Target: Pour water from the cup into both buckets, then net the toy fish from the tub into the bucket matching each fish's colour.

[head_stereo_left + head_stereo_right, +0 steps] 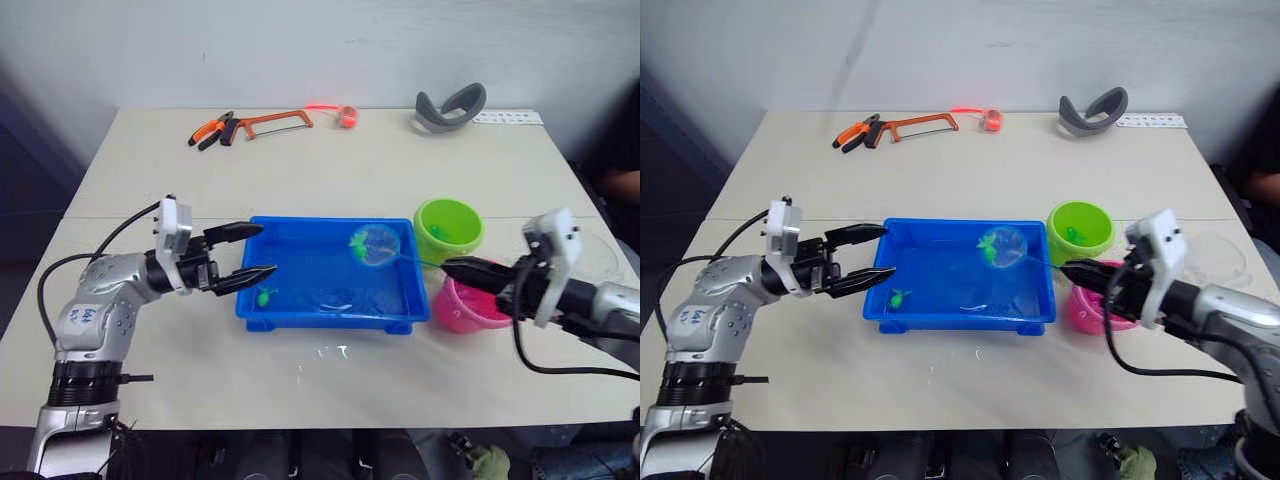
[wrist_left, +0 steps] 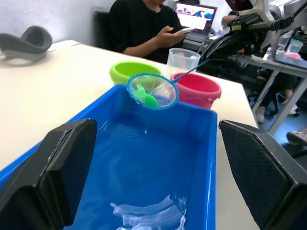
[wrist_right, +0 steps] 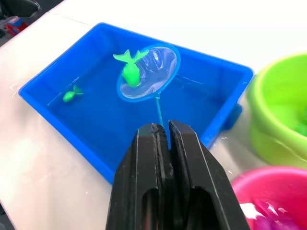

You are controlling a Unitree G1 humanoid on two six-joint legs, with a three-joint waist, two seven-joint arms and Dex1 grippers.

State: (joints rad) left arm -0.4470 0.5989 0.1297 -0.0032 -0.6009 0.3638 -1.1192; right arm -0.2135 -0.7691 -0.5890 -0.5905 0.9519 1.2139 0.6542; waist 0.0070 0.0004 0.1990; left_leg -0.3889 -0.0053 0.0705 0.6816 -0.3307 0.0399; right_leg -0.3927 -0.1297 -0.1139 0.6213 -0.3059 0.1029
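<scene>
- Gripping the thin handle of the small round blue-rimmed net (image 3: 147, 73), the right hand (image 3: 163, 132) has its two black fingers pressed together around it, above the near side of the pink round plastic bucket (image 1: 468, 306).
- Lifted over the far right corner of the shallow rectangular bright blue plastic tub (image 1: 262, 308), the net hoop carries one bright green toy fish (image 3: 128, 71) in its clear mesh.
- A second small green fish (image 3: 71, 94) lies in the water at the tub's near left part, close to the left hand.
- The left hand (image 1: 245, 252) hovers at the tub's left end with its black fingers spread wide, one over the far left corner and one over the left rim, holding nothing.
- The lime green round plastic bucket (image 1: 448, 228) stands just beyond the tub's far right corner, with small green shapes inside; the pink bucket sits just beside it, nearer the robot, by the tub's right end.
- The clear see-through plastic cup (image 2: 182, 61) stands to the right of both buckets.
- Across the pale worktop (image 1: 330, 170), an orange-framed hacksaw (image 1: 275, 122), orange-handled pliers (image 1: 212, 130) and a grey curved band (image 1: 451, 107) lie along the far edge.
- A person in black (image 2: 144, 28) sits beyond the worktop.
</scene>
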